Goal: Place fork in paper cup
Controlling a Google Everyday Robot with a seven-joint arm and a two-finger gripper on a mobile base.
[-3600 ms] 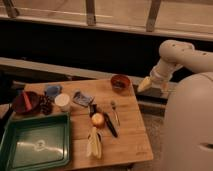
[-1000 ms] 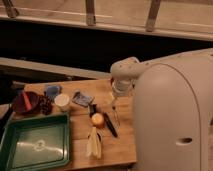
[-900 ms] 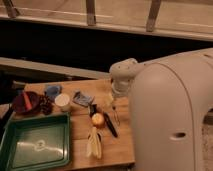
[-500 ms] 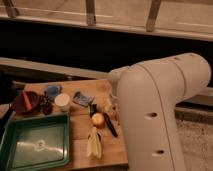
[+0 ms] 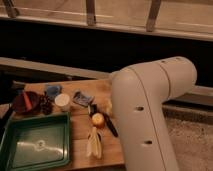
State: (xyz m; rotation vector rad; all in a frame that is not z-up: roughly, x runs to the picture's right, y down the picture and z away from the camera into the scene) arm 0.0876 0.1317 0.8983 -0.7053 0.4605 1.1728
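So: the gripper is out of sight behind the arm (image 5: pixel 150 110) near frame centre. Its jaws are released and spread wide, but I can't see whether they touch anything. The arm swung in from the right edge over the last few seconds and now covers only the right side of the table (image 5: pixel 78 135), which reads as an approach to the fork, with no grasp yet. The fork is hidden too; it lay just right of the knife (image 5: pixel 108 126), a spot the arm now covers. The paper cup (image 5: pixel 62 101) sits left of centre, unobstructed, well apart from the arm.
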